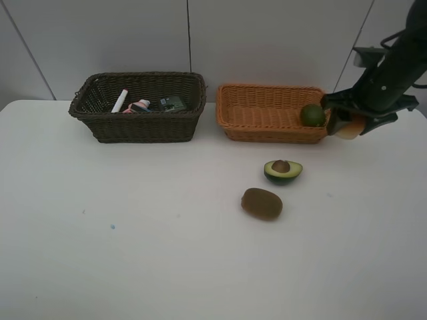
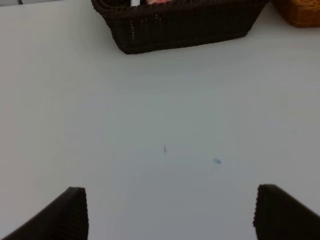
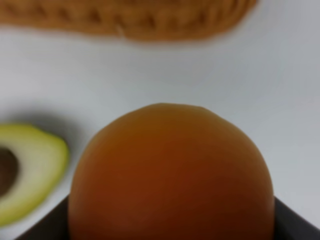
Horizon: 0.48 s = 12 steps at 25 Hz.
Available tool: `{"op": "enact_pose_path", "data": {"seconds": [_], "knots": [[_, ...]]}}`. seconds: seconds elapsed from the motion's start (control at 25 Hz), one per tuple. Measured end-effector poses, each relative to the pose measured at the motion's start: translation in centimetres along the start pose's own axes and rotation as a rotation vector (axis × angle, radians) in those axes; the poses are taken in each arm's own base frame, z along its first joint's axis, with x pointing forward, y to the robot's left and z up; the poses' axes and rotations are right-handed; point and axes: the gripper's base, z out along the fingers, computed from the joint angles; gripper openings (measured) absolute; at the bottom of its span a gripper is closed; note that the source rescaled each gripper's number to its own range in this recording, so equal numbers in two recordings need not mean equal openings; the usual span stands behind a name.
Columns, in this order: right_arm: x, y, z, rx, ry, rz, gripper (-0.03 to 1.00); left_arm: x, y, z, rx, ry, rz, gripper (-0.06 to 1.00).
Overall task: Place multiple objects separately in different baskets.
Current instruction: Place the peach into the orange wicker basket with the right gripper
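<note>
Just off the right end of the light orange basket (image 1: 267, 113), my right gripper (image 1: 347, 124) is shut on the orange-red peach (image 1: 351, 128), which hangs above the table. The peach (image 3: 170, 175) fills the right wrist view, with the halved avocado (image 3: 25, 170) and the orange basket (image 3: 125, 17) beyond it. A green round fruit (image 1: 312, 115) lies in the orange basket's right end. The avocado (image 1: 283, 171) and the brown kiwi (image 1: 261, 203) rest on the table in front of that basket. The dark brown basket (image 1: 137, 127) holds the white marker (image 1: 119, 101), pink bottle (image 1: 140, 106) and dark green box (image 1: 173, 103). My left gripper (image 2: 175, 215) is open over bare table.
The white table (image 1: 133, 233) runs wide in front of both baskets, with a grey wall close behind them. The dark basket (image 2: 180, 25) stands ahead of my left gripper. Small blue specks (image 1: 112, 227) mark the tabletop at the left.
</note>
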Motion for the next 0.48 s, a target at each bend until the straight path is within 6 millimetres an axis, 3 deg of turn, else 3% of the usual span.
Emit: {"op": "enact_pose_path", "data": {"seconds": [0.16,0.28,0.4,0.44,0.48], "knots": [[-4.8,2.9,-1.6,-0.035,-0.116,-0.056,0.25,0.0,0.0,0.0,0.0,0.0,0.0,0.8],[-7.6,5.1,-0.2,-0.051,-0.116,-0.097,0.25,0.0,0.0,0.0,0.0,0.0,0.0,0.8],[-9.3,6.8,2.3,-0.053,-0.065,-0.13,0.25,0.0,0.0,0.0,0.0,0.0,0.0,0.8],[-9.7,7.2,3.2,-0.054,-0.05,-0.138,0.38,0.0,0.0,0.0,0.0,0.0,0.0,0.8],[-9.9,7.8,4.1,-0.051,-0.034,-0.152,0.61,0.0,0.0,0.0,0.0,0.0,0.0,0.8]]}}
